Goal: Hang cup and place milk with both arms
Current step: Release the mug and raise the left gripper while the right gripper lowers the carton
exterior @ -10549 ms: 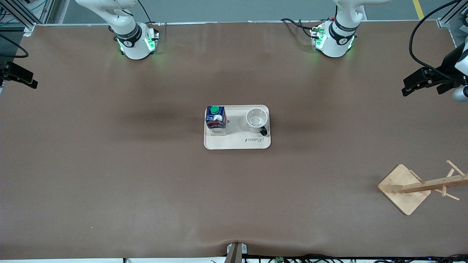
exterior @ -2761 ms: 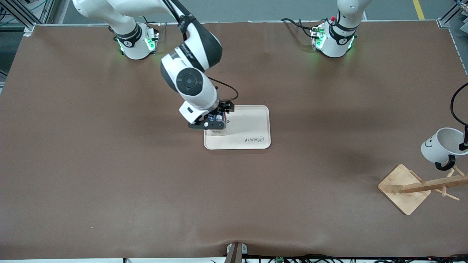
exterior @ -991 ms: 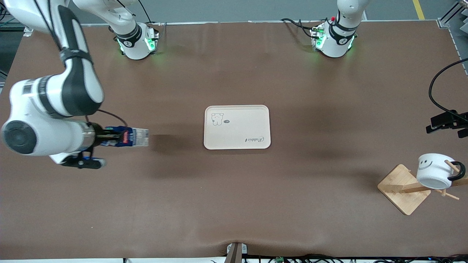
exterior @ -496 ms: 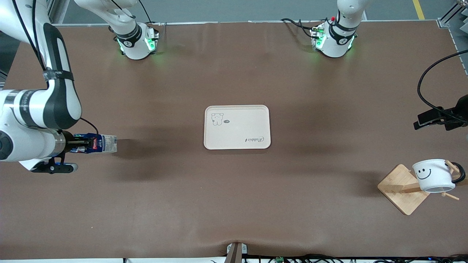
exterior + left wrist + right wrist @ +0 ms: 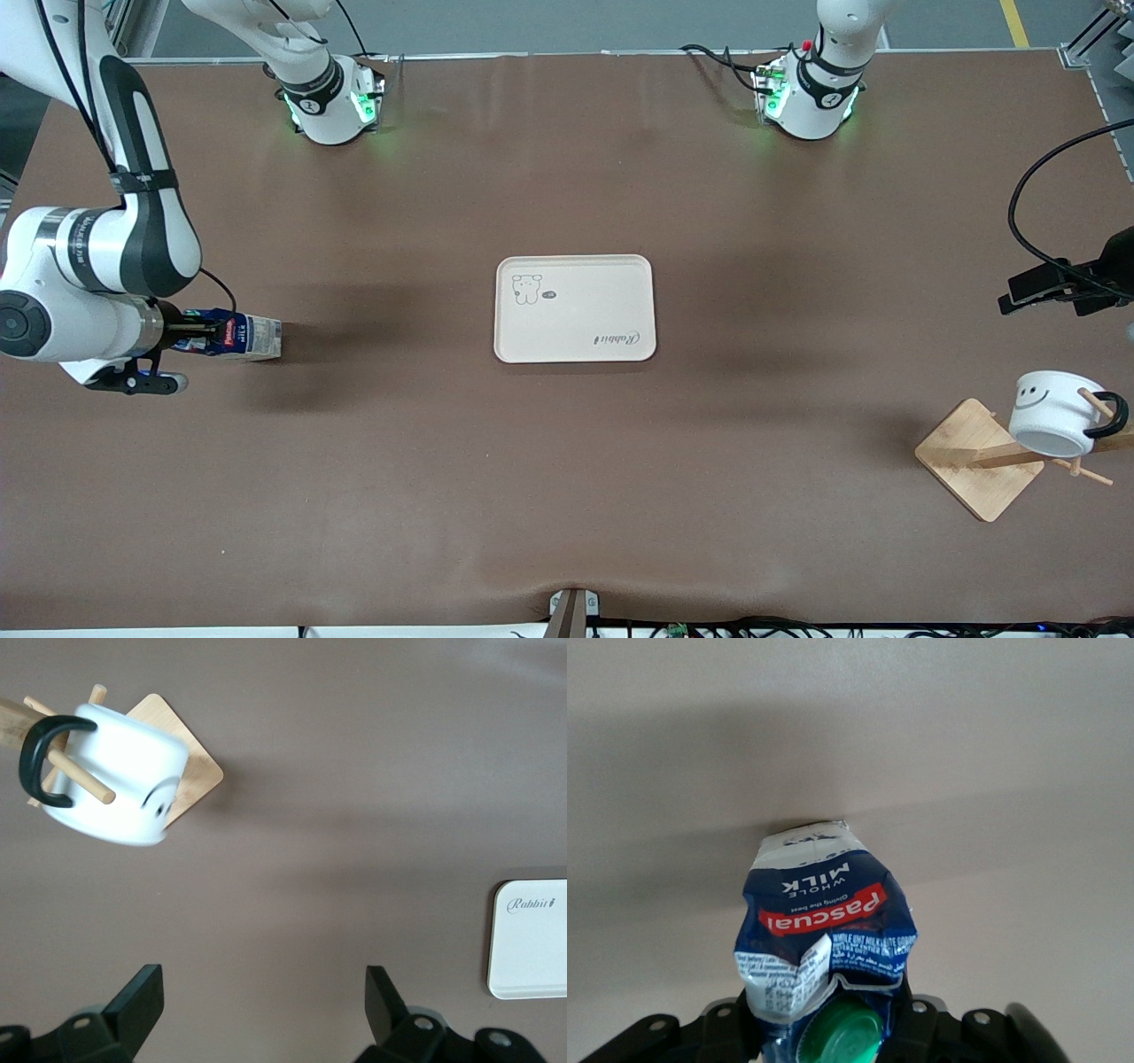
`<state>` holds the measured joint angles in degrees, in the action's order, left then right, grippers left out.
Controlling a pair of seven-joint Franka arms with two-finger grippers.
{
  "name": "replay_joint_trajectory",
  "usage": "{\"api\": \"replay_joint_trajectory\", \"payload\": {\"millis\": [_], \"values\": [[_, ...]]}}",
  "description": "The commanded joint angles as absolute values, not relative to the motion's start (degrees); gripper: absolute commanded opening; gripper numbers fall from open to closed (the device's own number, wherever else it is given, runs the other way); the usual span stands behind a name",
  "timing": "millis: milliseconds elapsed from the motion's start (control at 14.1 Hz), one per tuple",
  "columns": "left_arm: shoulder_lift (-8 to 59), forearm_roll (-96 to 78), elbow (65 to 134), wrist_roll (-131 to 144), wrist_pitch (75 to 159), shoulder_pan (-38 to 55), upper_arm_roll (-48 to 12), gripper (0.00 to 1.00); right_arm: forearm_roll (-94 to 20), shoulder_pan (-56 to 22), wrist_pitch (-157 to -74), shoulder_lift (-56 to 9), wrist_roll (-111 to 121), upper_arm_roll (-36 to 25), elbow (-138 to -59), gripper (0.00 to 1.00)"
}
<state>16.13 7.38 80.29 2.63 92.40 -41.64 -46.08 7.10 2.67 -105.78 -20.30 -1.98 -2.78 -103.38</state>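
The white smiley cup [image 5: 1054, 415] hangs by its black handle on a peg of the wooden rack [image 5: 974, 456]; it also shows in the left wrist view [image 5: 115, 784]. My left gripper [image 5: 1054, 288] is open and empty over the table at the left arm's end, apart from the cup; its jaws stand wide in the left wrist view [image 5: 261, 1001]. My right gripper [image 5: 190, 337] is shut on the dark blue milk carton [image 5: 235, 338] near its green cap [image 5: 846, 1032]. The carton [image 5: 824, 921] is tilted, pale base low by the table, at the right arm's end.
The cream tray [image 5: 574, 308] lies bare at the table's middle; its corner shows in the left wrist view [image 5: 532, 939]. The rack's base stands near the table's edge at the left arm's end. A black cable loops above the left gripper.
The carton has come lower toward the table in my right gripper. The cup has swung a little on its peg. My left gripper has drifted slightly away from the rack.
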Motion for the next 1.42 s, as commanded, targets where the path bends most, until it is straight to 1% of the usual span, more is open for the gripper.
{"api": "replay_joint_trajectory", "payload": {"millis": [0, 71, 212, 283, 425, 496, 566, 708, 779, 850, 991, 1062, 1345], "values": [[14.86, 6.95, 79.89, 2.81, 91.58, -35.19, -39.95, 1.0, 8.44, 3.69, -107.93, -19.34, -3.08, -1.67, -107.23, 0.29], [13.98, 6.68, 79.98, 2.73, 91.58, -31.42, -35.47, 1.0, 8.35, 3.6, -107.76, -19.34, -3.25, -1.67, -107.23, 0.3], [13.54, 6.59, 79.89, 2.72, 91.58, -25.96, -29.47, 1.0, 8.09, 3.86, -107.84, -19.51, -3.16, -1.67, -107.66, 0.35], [12.93, 6.94, 79.98, 2.72, 91.58, -22.62, -26.57, 1.0, 8.09, 3.78, -107.93, -19.51, -3.16, -1.58, -108.28, 0.35], [11.78, 7.12, 79.98, 2.9, 91.58, -15.07, -20.86, 1.0, 7.91, 3.34, -107.67, -19.51, -3.25, -1.58, -108.37, 0.48], [11.08, 7.29, 79.98, 2.9, 91.58, -11.03, -17.26, 1.0, 7.91, 3.43, -107.58, -19.51, -3.25, -1.5, -108.28, 0.53], [10.73, 6.86, 80.07, 2.81, 91.58, -8.46, -14.62, 1.0, 7.91, 3.51, -107.49, -19.6, -3.25, -1.49, -108.28, 0.6], [9.41, 7.29, 80.51, 2.73, 91.58, -5.55, -12.84, 1.0, 7.82, 3.52, -107.31, -19.69, -2.9, -1.49, -108.37, 1.0], [8.45, 7.38, 81.03, 3.33, 91.41, -3.97, -12.14, 1.0, 7.82, 3.52, -107.31, -19.69, -2.73, -1.49, -108.37, 1.0], [7.39, 7.3, 81.73, 3.6, 91.41, -1.52, -9.78, 1.0, 7.82, 3.6, -107.31, -19.69, -2.72, -1.49, -108.37, 1.0], [5.37, 6.77, 83.05, 2.99, 91.23, 5.68, -1.7, 1.0, 7.82, 3.43, -107.23, -19.6, -2.72, -1.49, -108.37, 1.0], [5.19, 6.59, 83.06, 2.38, 90.97, 6.41, -0.63, 1.0, 7.82, 3.51, -107.05, -19.6, -2.72, -1.49, -108.37, 1.0], [3.7, 5.72, 83.32, 2.37, 90.88, 6.5, -0.53, 1.0, 7.82, 3.52, -105.21, -19.42, -2.29, -1.32, -106.71, 1.0]]}}
